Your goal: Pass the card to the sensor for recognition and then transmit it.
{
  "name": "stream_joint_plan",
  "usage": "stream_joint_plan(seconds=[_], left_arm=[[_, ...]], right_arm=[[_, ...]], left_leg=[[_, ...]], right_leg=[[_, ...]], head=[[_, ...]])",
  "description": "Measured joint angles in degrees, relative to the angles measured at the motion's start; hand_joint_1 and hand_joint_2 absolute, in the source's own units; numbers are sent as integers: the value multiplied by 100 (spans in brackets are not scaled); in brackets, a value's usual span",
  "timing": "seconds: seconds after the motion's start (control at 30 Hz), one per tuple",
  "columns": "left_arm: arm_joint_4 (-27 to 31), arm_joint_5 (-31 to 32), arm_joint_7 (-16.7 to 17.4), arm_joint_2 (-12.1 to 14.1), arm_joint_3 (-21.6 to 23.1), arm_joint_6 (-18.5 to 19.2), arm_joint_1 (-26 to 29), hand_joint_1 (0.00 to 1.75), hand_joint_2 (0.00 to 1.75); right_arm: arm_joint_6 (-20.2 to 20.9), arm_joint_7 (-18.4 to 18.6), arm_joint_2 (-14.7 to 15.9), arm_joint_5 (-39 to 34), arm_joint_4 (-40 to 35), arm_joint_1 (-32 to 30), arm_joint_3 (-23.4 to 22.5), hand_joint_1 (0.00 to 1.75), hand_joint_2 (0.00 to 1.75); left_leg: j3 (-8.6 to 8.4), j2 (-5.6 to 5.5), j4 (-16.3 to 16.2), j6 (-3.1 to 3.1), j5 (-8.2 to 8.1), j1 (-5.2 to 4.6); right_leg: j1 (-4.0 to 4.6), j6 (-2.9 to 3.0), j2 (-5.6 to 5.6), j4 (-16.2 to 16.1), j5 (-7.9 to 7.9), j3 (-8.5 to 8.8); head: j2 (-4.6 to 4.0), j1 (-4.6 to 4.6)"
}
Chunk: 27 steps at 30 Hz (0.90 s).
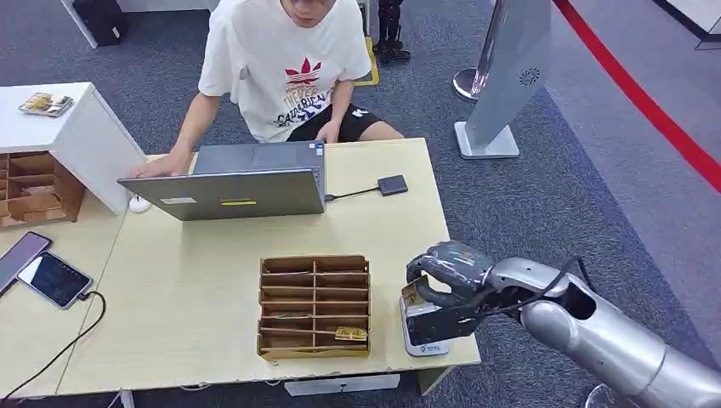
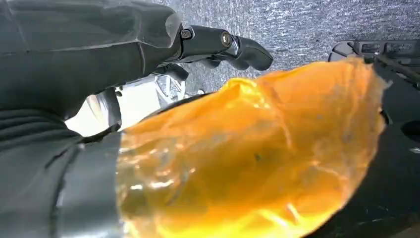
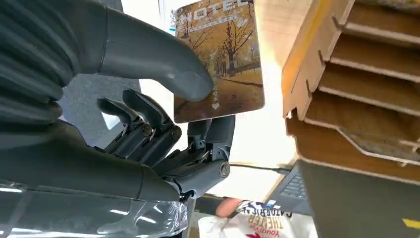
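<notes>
Right hand (image 1: 442, 293) is over the white sensor (image 1: 422, 327), which sits on the tabletop (image 1: 195, 297) just beside the brown slotted card rack (image 1: 315, 304), on the side away from the phones. The card (image 3: 220, 59) is pinched between the thick grey thumb and the darker fingers (image 3: 213, 136): it carries an autumn tree scene with "HOTEL" printed along one end. In the right wrist view the card hangs close to the rack's stepped wooden edge without touching it. One more card lies in a slot of the rack. Beyond the rack, a grey laptop (image 1: 234, 183) stands open with a seated person (image 1: 285, 68) behind it, one hand resting on the tabletop. Left hand (image 2: 218, 47) hangs over grey carpet, fingers curled inward, nothing in them.
</notes>
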State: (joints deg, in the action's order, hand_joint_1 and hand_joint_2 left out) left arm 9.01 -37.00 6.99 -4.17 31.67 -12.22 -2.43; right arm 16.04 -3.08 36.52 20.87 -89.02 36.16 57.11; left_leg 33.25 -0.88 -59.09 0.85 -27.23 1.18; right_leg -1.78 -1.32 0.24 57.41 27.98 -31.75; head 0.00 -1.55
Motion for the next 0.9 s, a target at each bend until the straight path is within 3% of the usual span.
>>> stream_joint_plan(seconds=[0.9], left_arm=[[0, 85, 42, 7, 52, 22, -4, 0, 0]], right_arm=[[-212, 230, -177, 190, 634, 54, 525, 175, 175]], left_leg=[[1, 0, 0, 0, 0, 0]], right_leg=[[0, 0, 0, 0, 0, 0]], head=[[0, 0]])
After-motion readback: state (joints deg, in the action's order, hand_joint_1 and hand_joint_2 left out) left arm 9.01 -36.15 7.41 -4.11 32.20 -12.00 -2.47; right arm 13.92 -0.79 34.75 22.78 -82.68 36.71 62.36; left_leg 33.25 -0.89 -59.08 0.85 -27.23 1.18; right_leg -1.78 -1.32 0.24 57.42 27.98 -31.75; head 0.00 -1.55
